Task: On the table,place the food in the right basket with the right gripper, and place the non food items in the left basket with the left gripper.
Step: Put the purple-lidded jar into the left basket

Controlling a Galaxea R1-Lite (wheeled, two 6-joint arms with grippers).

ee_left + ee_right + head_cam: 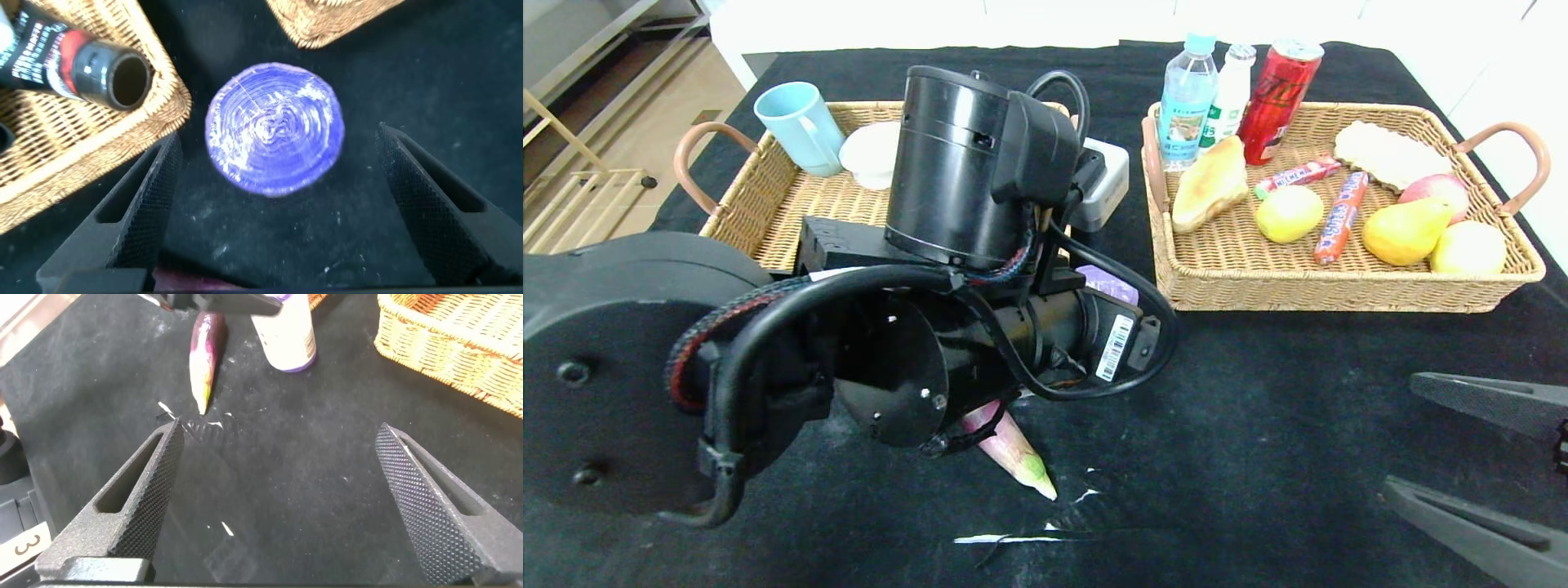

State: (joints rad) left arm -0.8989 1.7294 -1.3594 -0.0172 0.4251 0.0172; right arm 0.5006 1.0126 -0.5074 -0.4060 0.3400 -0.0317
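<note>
Here, left gripper (274,204) hangs spread wide above one round purple-lidded container (274,129) on black cloth between two woven wicker baskets, left basket (768,196) and right basket (1347,282); nothing held. One tapered pink cone (1013,449) lies nearby. Right gripper (282,498) open, empty, well above cloth.

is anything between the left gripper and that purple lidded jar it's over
Nothing visible. In the left wrist view the left gripper is open above the purple jar, fingers on either side, with black tablecloth and basket edges around it.
</note>
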